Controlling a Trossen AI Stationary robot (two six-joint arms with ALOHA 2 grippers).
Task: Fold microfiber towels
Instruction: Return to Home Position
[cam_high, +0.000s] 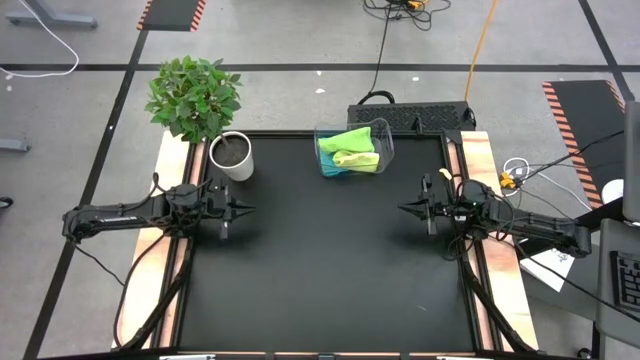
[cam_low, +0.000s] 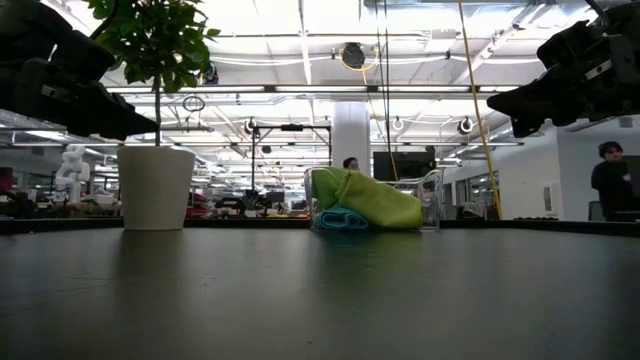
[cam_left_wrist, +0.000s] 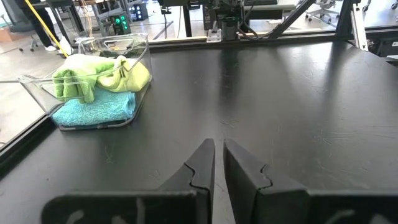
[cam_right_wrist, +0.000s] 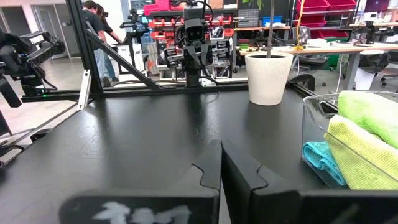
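Note:
The microfiber towels lie piled in a clear plastic bin (cam_high: 386, 131) at the middle of the table's far edge. Lime-green towels (cam_high: 350, 140) (cam_left_wrist: 99, 76) (cam_right_wrist: 367, 140) rest on top of a turquoise one (cam_left_wrist: 93, 111) (cam_right_wrist: 318, 158) (cam_low: 340, 218). My left gripper (cam_high: 248, 209) (cam_left_wrist: 219, 144) hovers above the table by its left edge, pointing toward the middle. Only a thin slit shows between its fingers, and they hold nothing. My right gripper (cam_high: 403, 209) (cam_right_wrist: 221, 144) hovers by the right edge facing it, shut and empty. Both are well short of the bin.
A white pot with a leafy plant (cam_high: 232, 155) (cam_low: 155, 185) (cam_right_wrist: 268, 78) stands at the far left corner, left of the bin. The black table top (cam_high: 320, 270) stretches between the two grippers and toward the near edge. People stand in the room beyond the table.

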